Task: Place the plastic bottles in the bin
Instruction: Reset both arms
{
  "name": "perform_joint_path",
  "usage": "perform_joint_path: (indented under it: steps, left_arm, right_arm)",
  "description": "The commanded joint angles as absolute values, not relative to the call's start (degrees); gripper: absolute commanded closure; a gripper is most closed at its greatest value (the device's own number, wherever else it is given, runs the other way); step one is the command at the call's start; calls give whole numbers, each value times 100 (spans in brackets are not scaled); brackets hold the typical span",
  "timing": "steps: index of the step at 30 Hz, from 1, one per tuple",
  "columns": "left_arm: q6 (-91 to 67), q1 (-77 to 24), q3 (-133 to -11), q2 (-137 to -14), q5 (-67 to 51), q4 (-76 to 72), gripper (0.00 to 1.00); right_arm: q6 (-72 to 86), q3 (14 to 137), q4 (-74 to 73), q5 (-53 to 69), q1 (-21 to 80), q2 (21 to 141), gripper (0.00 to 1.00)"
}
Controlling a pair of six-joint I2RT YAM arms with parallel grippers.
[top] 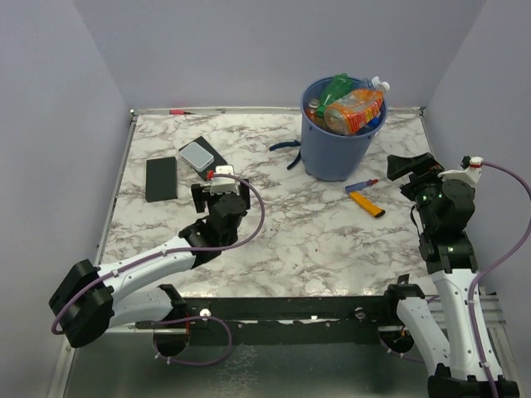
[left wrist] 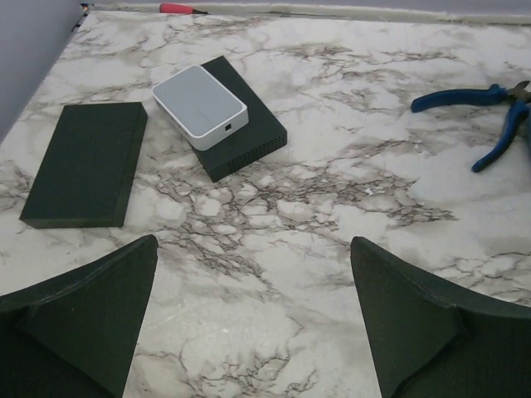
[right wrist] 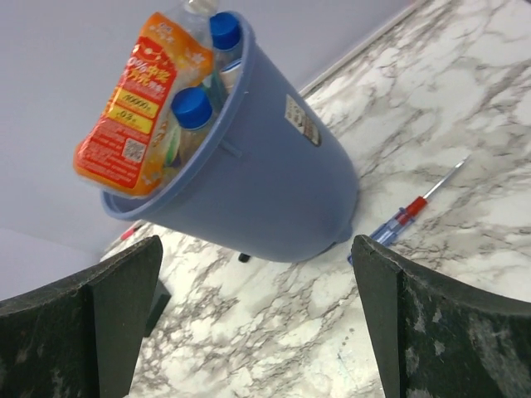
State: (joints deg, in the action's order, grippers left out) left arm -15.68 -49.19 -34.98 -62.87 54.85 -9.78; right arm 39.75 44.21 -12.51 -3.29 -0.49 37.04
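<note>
Bottles (top: 353, 110) fill the blue bin (top: 332, 153), which stands at the far side of the worktop (top: 290, 240).
An orange-labelled bottle (right wrist: 137, 95) lies on top and pokes over the rim. The right pincer (right wrist: 253, 323) hangs wide and empty to the right of the bin, not touching it. The left pincer (left wrist: 253, 319) is also wide and empty, over bare marble near a black slab (left wrist: 83, 164) and pliers (left wrist: 485, 124).

Recorded blue bin (top: 332, 157) at one o'clock, holding orange-labelled bottle (top: 355, 112) and green bottle (top: 336, 85). Noted grey-veined white marble table (top: 290, 240), black slab (top: 161, 178) at ten o'clock, blue-handled pliers (left wrist: 465, 98), orange-handled tool (top: 367, 204).
</note>
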Motion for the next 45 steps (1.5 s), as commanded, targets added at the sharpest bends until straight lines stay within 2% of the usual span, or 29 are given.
perform_joint_path:
  steps: [1, 4, 7, 10, 13, 15, 17, 20, 24, 26, 30, 33, 38, 42, 45]
  left_arm:
    - [-1164, -4898, -3508, -6398, 6407, -896, 1]
    - [-1258, -4673, -3462, -6394, 6585, -927, 1]
    - [-1752, -4206, -3590, -6431, 6131, -605, 1]
    - [-2419, -3789, -3386, -6360, 6186, -480, 1]
    - [-1595, -3256, -2618, -5895, 5128, -1764, 1]
    - [-1162, -3041, -2095, -5547, 4538, -2470, 1]
    - [-946, -2913, -1590, -5291, 4450, -3095, 1]
    - [-873, -2551, -1276, -5170, 4197, -3268, 1]
    - [-288, -2231, -1192, -5559, 3823, -3748, 1]
    - [-198, -1963, -1211, -5969, 3547, -4078, 1]
    - [-433, -1508, -1264, -7088, 3048, -4793, 1]
    - [-560, -1310, -1345, -7786, 2729, -5416, 1]
    - [-28, -1020, -1633, -8590, 2137, -6300, 1]
    - [-27, -726, -1543, -9418, 1459, -7221, 1]
    - [103, -591, -1465, -9443, 870, -7398, 1]
  right_arm:
    - [3947, 4515, -1658, -1239, 0, 3667, 0]
    - [4282, 4437, -1724, -1586, 97, 3797, 0]
    - [4076, 4107, -1432, -1872, 176, 3910, 0]
    - [2643, 3325, -286, -2641, 222, 3901, 0]
    - [1014, 2572, 865, -2593, 224, 3887, 0]
    - [799, 2218, 1256, -2604, 221, 3905, 0]
    - [602, 1903, 1768, -2710, 220, 3990, 0]
    - [568, 1379, 2697, -2755, 214, 4230, 0]
    - [817, 862, 4170, -2398, 213, 5010, 0]
    - [562, 565, 5363, -2236, 217, 5628, 0]
    - [517, 412, 6725, -2946, 218, 6846, 0]
    - [488, 524, 7116, -3092, 194, 7261, 0]
    - [683, 662, 6922, -2942, 194, 7338, 0]
    - [600, 607, 7694, -2521, 198, 7934, 0]
    - [472, 795, 7886, -2454, 196, 8311, 0]
